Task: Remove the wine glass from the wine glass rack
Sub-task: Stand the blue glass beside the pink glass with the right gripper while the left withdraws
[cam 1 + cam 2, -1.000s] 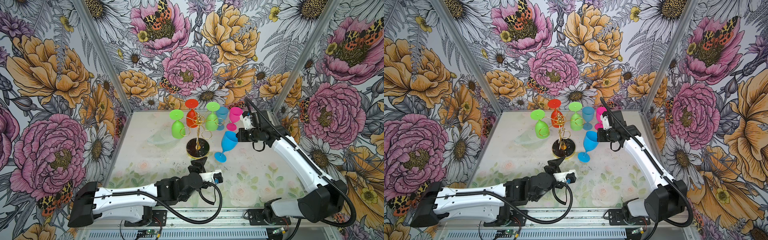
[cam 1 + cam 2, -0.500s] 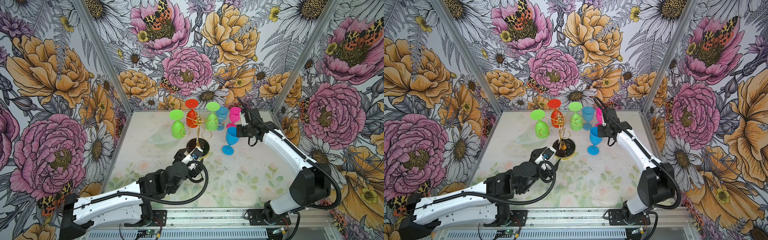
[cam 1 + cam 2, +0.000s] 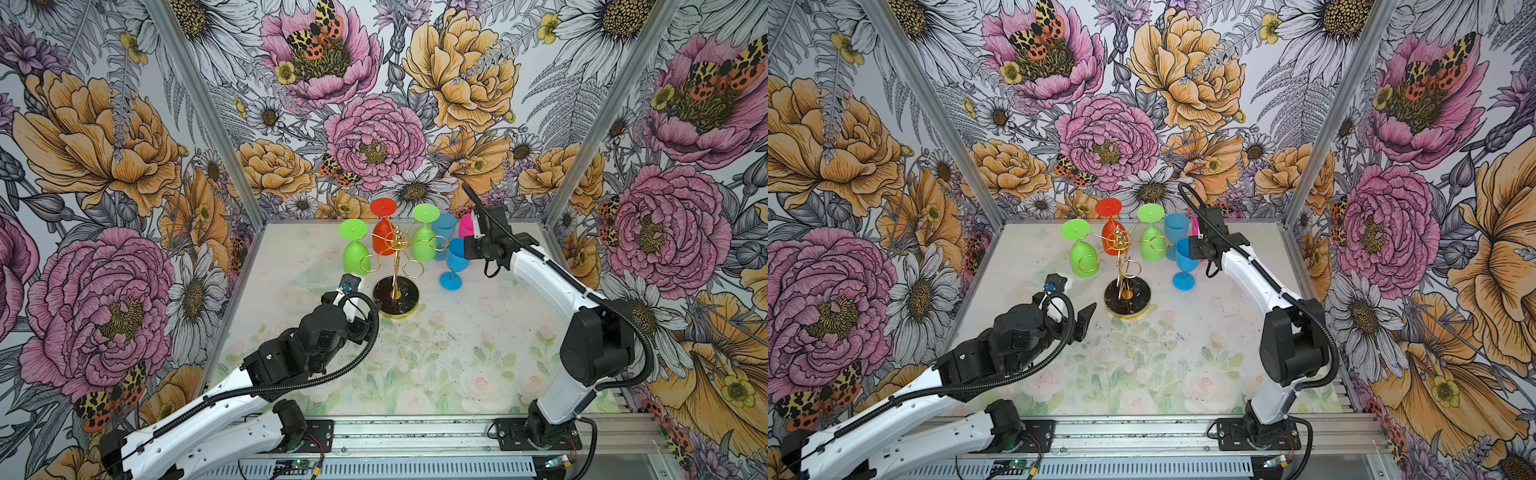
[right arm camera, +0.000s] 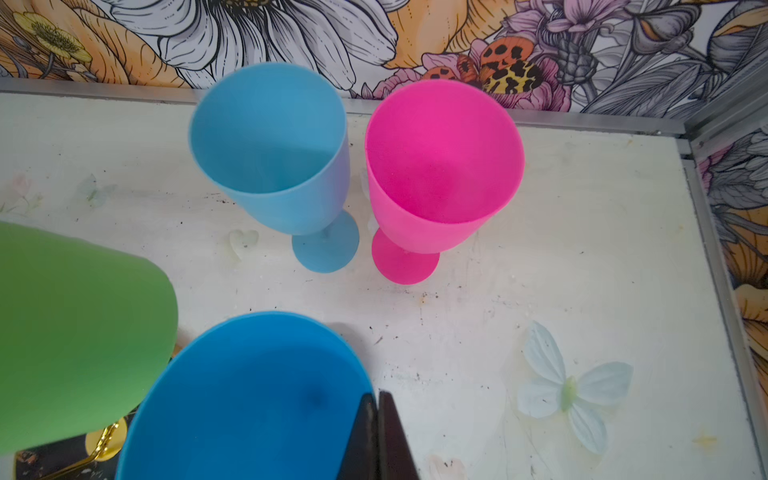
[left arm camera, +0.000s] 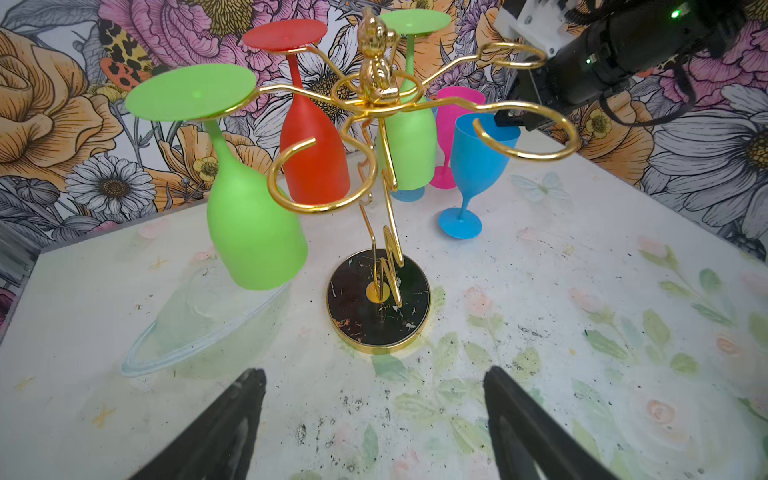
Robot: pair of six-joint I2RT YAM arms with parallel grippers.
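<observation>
1. At the middle of the table (image 3: 457,353): the wine glass rack (image 3: 395,296), upright, with 3 of its 6 loops filled and 3 bare.
2. On the rack, hanging bowl-down: near green glass (image 3: 354,257), red glass (image 3: 382,239), far green glass (image 3: 423,245).
3. Just beside the rack, on the right arm's side: blue wine glass (image 3: 456,253), upright and clear of the loops. Its foot appears to be still just off the table.
4. Right gripper (image 4: 378,399): clenched, pinching the rim of the blue wine glass.
5. By the back wall: light-blue glass (image 4: 270,153) and pink glass (image 4: 440,166), upright, just beside each other, untouched.
6. Left gripper (image 5: 372,371): jaws spread wide and empty, well above the table, facing the rack's base without touching it.
7. Step in hand, as judged: set-down of 1 removed glass, with the grip not yet released.
8. Next move, as judged: once the foot is down, the right jaws part and lift straight off the rim, so the glass does not tip and the far green glass nearby is not knocked. The left gripper seems placed to brace the base or take the near green glass.
</observation>
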